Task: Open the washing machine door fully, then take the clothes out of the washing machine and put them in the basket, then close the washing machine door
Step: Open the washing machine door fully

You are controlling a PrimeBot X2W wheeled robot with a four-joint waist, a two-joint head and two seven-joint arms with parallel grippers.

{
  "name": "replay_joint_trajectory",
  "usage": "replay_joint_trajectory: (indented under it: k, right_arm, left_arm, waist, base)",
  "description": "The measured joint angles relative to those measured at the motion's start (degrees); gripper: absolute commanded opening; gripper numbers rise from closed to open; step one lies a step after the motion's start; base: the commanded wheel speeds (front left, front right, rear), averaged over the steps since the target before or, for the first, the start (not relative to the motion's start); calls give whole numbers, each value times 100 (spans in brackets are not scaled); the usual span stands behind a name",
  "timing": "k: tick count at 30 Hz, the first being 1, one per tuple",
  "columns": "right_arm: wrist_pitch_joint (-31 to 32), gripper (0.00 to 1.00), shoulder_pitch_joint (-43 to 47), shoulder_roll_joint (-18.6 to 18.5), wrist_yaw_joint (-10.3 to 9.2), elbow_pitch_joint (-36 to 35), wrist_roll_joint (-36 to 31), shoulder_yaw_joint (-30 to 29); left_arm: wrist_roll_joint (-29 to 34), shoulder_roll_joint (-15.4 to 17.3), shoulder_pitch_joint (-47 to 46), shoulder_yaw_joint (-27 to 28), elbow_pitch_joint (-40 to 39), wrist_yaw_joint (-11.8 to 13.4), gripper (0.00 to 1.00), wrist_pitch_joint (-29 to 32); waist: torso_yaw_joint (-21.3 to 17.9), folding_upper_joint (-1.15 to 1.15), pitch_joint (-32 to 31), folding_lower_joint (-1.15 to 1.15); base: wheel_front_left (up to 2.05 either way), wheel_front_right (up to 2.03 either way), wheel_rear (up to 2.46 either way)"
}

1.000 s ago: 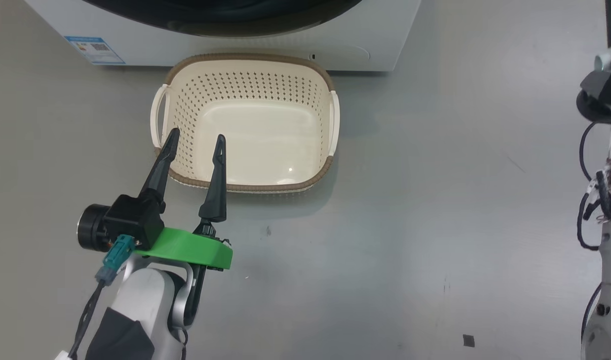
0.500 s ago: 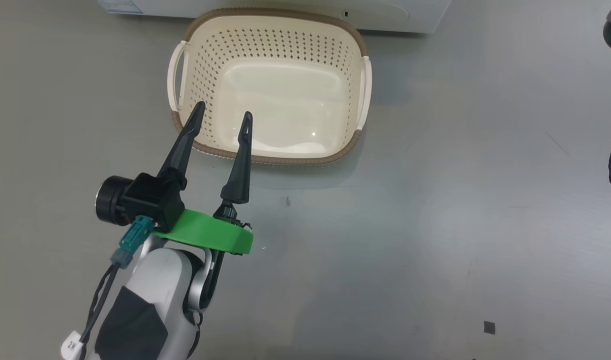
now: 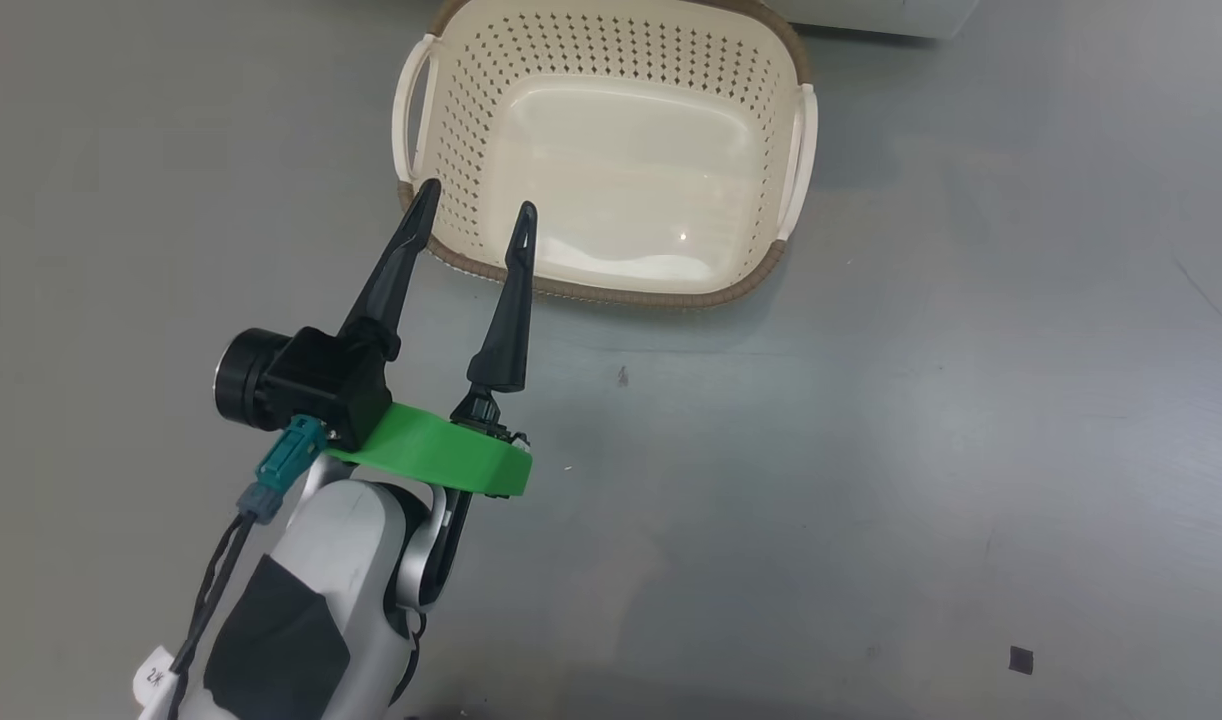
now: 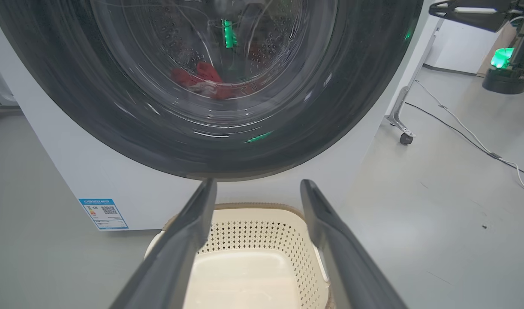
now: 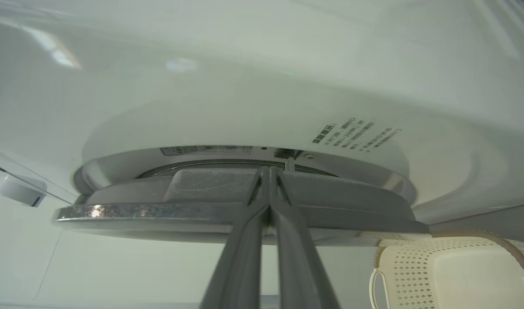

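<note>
**Now: left gripper (image 3: 476, 197) wide open, right gripper (image 5: 269, 171) pinched tight**

Up at ten o'clock in the head view, the left gripper's two long dark fingers stand well apart with nothing between them, pointing toward one o'clock. Their tips sit over the seven-o'clock corner of the small cream perforated plastic basket (image 3: 611, 50), the one with the brown woven-look rim and white side handles. It rests on the grey floor (image 3: 871, 450) up at twelve o'clock. A bright green ring (image 3: 441, 462) wraps the wrist behind the fingers.

Over to the left wrist view! The basket lies low at six o'clock between the spread fingers, just beside the foot of the big white front-loading washing machine (image 4: 116, 184). Its large round door (image 4: 86, 107), a glossy black ring around bulging clear glass, takes up twelve o'clock. Through that glass, near eleven o'clock, sit the bright red clothes (image 4: 202, 77), inside the perforated steel drum (image 4: 270, 43). A small blue label (image 4: 103, 213) shows at eight o'clock on the white front, and a wheeled metal stand (image 4: 402, 128) waits at two o'clock.

And the right wrist view: the right gripper's fingers are pressed flat together, tips dead centre at the door's shiny edge, seen side-on. Whether they pinch anything there or merely touch it, I cannot tell. The basket turns up again at five o'clock.
</note>
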Motion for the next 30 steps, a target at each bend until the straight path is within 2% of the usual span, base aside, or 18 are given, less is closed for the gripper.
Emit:
replay_joint_trajectory:
  k: [15,30]
  right_arm:
    - [118,0,-526,-75,-56,478,-121,142]
    - [316,0,-915,-54,-49,847,-107,177]
  left_arm:
    - [-87,-22,-27,-155,-29,67,100,0]
    - [-129,-26,-55,-170,-64,100,100,0]
  waist:
    - [291,0,74,0]
    - [380,0,121,0]
  base:
    - [0,0,0]
    - [0,0,0]
